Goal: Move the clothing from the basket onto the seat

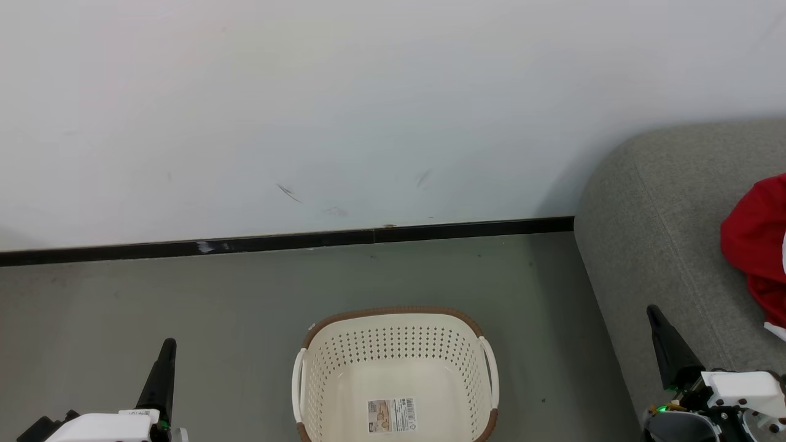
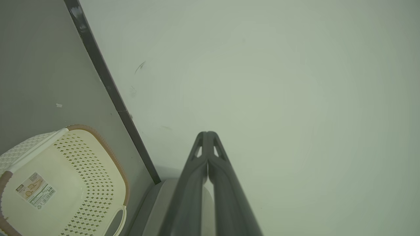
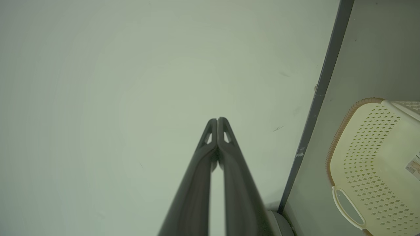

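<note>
The cream basket (image 1: 393,344) with a brown rim stands on the grey floor at the bottom middle of the head view; only its label sticker (image 1: 392,415) lies inside. It also shows as the basket (image 2: 82,170) in the left wrist view and the basket (image 3: 370,154) in the right wrist view. Red clothing (image 1: 758,245) lies on the grey seat (image 1: 651,202) at the right edge. My left gripper (image 1: 167,344) is at the lower left, shut and holding nothing. My right gripper (image 1: 652,310) is shut and holding nothing in front of the seat. Both point toward the wall, as the left gripper (image 2: 207,133) and right gripper (image 3: 217,119) show.
A white wall (image 1: 368,110) with a black baseboard (image 1: 295,240) runs behind the basket. Bare grey floor (image 1: 184,294) lies between the basket and the wall and to the basket's left.
</note>
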